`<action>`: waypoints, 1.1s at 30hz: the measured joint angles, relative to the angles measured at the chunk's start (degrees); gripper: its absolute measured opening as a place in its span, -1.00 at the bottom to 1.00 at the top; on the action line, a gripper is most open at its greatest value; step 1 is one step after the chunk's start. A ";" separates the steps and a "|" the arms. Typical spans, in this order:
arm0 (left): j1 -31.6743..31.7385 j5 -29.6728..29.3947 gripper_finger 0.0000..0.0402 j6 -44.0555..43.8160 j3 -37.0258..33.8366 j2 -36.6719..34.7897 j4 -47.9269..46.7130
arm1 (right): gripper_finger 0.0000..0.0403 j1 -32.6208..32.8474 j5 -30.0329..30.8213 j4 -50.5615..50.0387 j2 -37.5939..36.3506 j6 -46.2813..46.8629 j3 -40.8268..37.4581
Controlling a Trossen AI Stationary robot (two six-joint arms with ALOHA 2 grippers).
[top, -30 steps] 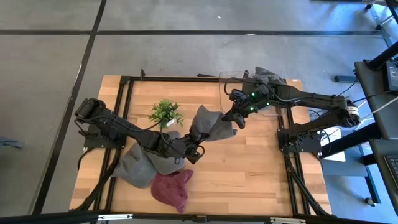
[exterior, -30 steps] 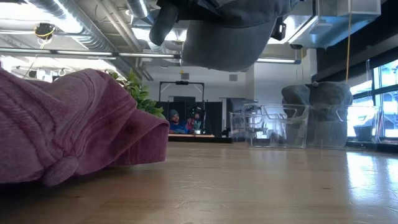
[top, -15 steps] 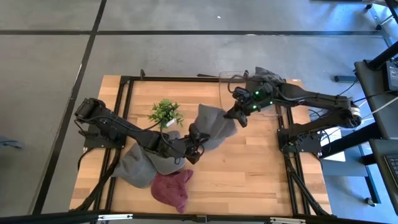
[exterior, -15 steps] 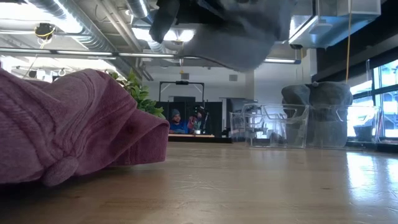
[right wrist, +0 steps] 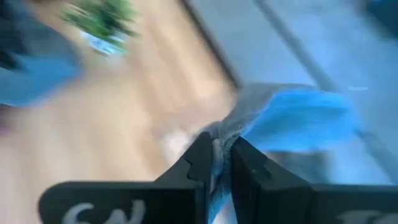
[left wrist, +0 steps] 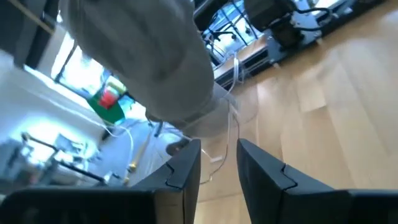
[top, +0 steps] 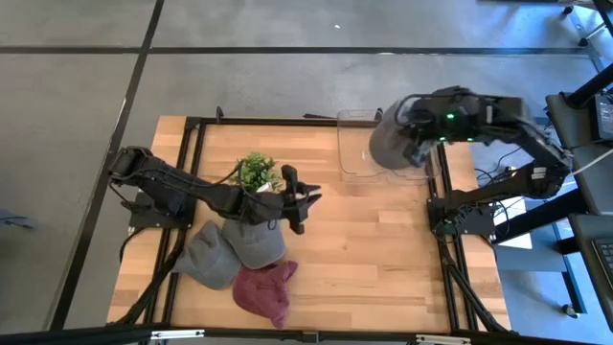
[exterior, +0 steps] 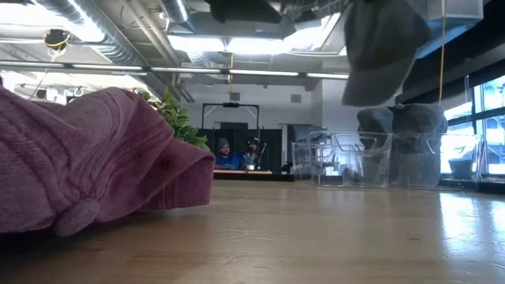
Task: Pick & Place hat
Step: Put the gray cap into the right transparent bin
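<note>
the right gripper [top: 414, 146] is clenching a grey hat [top: 391, 144] and hanging it over the clear bin [top: 356, 144], apparently clear of its walls. the left gripper [top: 305, 201], fingers parted and empty, is hovering just beside the plant [top: 256, 172], with a grey cap [top: 251, 242], another grey hat [top: 206, 257] and a maroon hat [top: 264, 291] lying in front of and beside it.

Right gripper [top: 414, 144] hanging raised at table's far right, fingers pinching fabric. Left gripper [top: 305, 203] reaching mid-table, fingers parted, holding nothing.

Open industrial lab: exposed ceiling ducts [exterior: 102, 31], concrete floor [top: 287, 81], framed wooden table [top: 383, 240].
</note>
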 joint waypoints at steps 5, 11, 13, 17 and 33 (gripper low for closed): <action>3.46 5.30 -0.51 -4.84 0.00 0.87 -0.25 | -0.81 -0.02 9.60 -8.07 -0.03 -8.19 3.39; 7.20 13.57 -0.51 -10.73 0.00 0.95 -1.29 | -0.81 0.00 17.60 -11.52 0.06 -15.88 -1.14; 7.94 15.07 -0.51 -12.26 0.00 0.95 -1.35 | -0.81 0.00 19.78 -11.68 -0.05 -16.88 -3.45; 8.63 16.64 -0.51 -13.11 0.00 0.95 -1.83 | -0.81 0.00 21.63 -11.68 -0.14 -16.96 -8.16; 8.60 17.06 -0.51 -12.96 0.00 0.97 -2.86 | -0.81 -1.65 31.69 -7.62 -2.01 -7.34 -29.89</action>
